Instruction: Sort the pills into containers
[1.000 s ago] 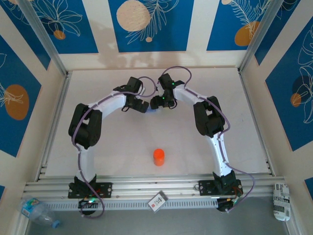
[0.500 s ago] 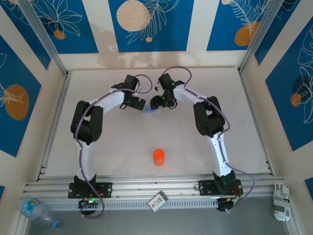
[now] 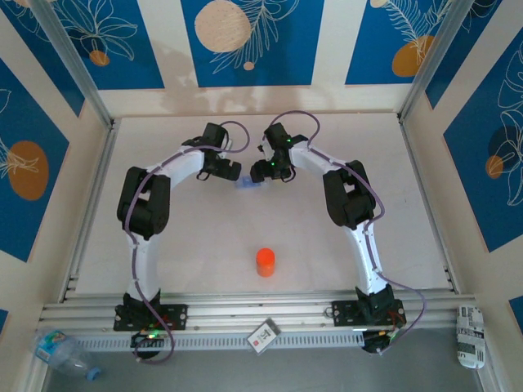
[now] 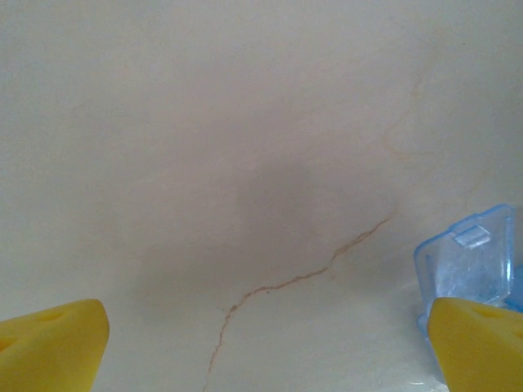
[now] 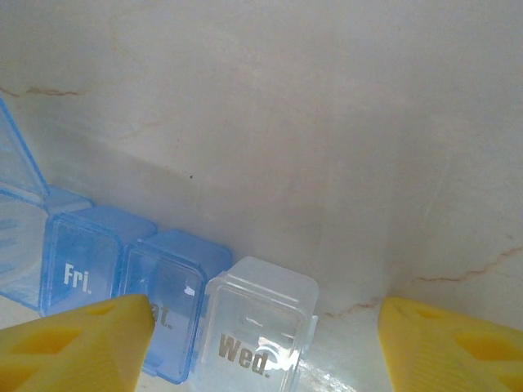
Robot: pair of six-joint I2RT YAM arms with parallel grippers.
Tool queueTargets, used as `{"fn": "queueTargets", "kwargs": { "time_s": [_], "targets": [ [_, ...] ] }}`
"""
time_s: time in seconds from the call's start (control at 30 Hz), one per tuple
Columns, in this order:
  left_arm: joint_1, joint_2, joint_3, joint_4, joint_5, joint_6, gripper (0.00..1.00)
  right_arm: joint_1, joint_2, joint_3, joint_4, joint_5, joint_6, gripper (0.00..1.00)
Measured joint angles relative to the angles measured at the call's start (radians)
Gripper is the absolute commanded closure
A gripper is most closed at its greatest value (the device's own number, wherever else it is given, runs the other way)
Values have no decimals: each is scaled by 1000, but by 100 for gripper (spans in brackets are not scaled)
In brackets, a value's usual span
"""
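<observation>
Your left pincer (image 3: 234, 173) and right pincer (image 3: 263, 171) were both out at the far middle of the table (image 3: 204, 245), tips turned toward each other with the containers (image 3: 248, 183) lying on the table between them. The left pincer stood wide apart and gripped nothing. From its wrist camera you saw bare, veined table between the yellow fingers (image 4: 53, 343), and a blue end compartment of the strip sat right beside the finger at the right edge of that view; whether they touched, I could not tell. The right pincer was apart too, not clamped on anything. Its wrist camera looked down on the strip – a blue compartment marked "Fri." (image 5: 82, 261), a second blue one partly hidden behind one yellow finger, then a clear one marked "Wed." (image 5: 261, 318) lying in the gap between the fingers, with open table between it and the other finger. At the left edge of that view one lid (image 5: 16, 163) stood raised. The orange bottle (image 3: 265, 261) stood upright near the middle of the table – well apart from the strip, on the near side.
</observation>
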Motion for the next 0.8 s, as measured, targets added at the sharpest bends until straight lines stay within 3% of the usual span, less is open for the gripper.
{"fn": "queueTargets", "kwargs": {
  "time_s": [0.53,0.8],
  "targets": [
    [0,-24,26,-5,91,-42,0,-5,23,166,-155,3,0,26],
    [0,-187,-64,23,118,-100,0,10,-135,82,-170,11,21,25]
  ]
}}
